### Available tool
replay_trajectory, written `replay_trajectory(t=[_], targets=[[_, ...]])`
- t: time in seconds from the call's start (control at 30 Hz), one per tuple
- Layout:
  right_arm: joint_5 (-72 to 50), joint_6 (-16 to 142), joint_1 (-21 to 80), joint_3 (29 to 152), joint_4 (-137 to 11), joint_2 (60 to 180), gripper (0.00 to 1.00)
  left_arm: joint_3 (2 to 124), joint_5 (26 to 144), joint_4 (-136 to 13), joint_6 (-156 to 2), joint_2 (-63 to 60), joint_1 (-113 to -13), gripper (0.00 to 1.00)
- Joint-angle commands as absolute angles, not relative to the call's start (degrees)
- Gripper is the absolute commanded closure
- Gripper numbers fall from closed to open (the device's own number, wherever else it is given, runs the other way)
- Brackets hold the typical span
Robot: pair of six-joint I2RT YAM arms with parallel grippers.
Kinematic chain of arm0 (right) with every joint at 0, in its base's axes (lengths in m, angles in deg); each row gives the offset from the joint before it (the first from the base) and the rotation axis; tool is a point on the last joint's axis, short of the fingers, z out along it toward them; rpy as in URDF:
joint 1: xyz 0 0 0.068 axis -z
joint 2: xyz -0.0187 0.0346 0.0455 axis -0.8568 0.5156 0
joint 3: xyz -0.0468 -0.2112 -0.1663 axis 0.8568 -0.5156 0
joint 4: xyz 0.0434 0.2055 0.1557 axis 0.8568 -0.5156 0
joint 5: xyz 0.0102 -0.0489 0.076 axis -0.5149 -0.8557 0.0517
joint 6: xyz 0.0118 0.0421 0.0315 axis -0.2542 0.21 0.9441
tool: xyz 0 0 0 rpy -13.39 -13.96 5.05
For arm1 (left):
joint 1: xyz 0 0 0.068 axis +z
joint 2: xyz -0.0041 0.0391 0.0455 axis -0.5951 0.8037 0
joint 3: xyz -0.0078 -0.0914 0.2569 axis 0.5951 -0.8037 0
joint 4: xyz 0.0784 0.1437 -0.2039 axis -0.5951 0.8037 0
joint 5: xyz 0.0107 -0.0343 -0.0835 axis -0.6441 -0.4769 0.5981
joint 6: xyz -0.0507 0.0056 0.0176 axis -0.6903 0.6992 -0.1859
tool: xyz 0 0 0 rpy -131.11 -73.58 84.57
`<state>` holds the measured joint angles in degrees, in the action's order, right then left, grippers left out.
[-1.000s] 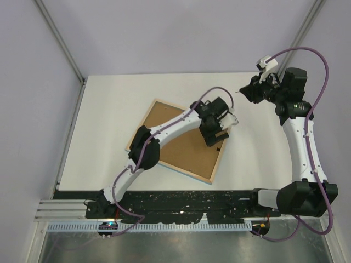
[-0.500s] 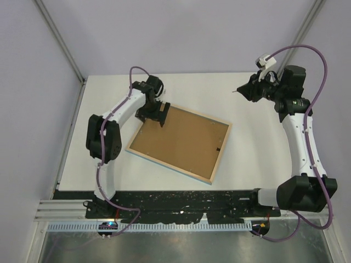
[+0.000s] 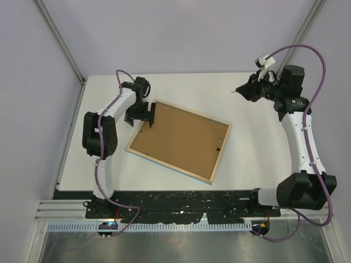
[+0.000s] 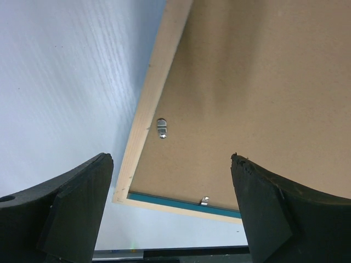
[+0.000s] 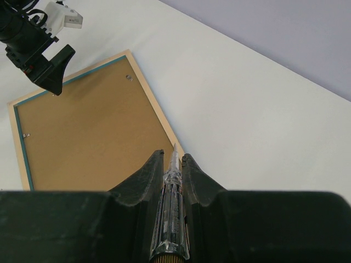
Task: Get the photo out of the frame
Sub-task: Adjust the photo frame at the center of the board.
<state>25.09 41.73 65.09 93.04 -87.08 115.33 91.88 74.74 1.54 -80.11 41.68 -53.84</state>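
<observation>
A: Frame, position?
B: Frame (image 3: pixel 221 153) face down and skewed on the white table (image 3: pixel 252 159); pale wood back up, brown backing board (image 3: pixel 178 142) filling it, a blue edge showing along the near side; photo hidden under the board.
A: Left claw?
B: Left claw (image 3: pixel 141 119) above the middle of the frame's left side; jaws spread wide, nothing between them; from the wrist, one finger (image 4: pixel 71 208) over bare table, the other over the board, the wood rim running between; two small metal clips (image 4: pixel 162 128) by the rim there.
A: Right claw?
B: Right claw (image 5: pixel 173 159) raised over the table's far-right part, well apart from the frame; closed on a clear-handled screwdriver (image 5: pixel 171 208), tip pointing left.
A: Any writing?
B: One small label (image 3: pixel 298 104) on the right arm; too small to read.
A: Surface, room?
B: Matte white tabletop; pale lilac-grey walls (image 3: pixel 192 33) on three sides; a black mounting strip (image 3: pixel 186 198) along the near edge.
</observation>
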Motion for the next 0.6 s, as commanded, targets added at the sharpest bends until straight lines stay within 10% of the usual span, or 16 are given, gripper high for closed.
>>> replay_trajectory(t=[0.0, 0.33, 0.57], targets=[[26.14, 42.78, 65.29, 95.03, -84.49, 115.41, 0.92, 94.40, 75.09, 2.11, -81.37, 44.64, -51.38, 0.09], [26.76, 43.05, 65.29, 94.76, -84.58, 115.50, 0.92, 99.22, 76.32, 3.96, -80.23, 49.74, -49.61, 0.26], [26.76, 42.87, 65.29, 94.32, -84.75, 114.80, 0.92, 105.38, 80.80, 5.63, -79.52, 54.58, -49.61, 0.56]])
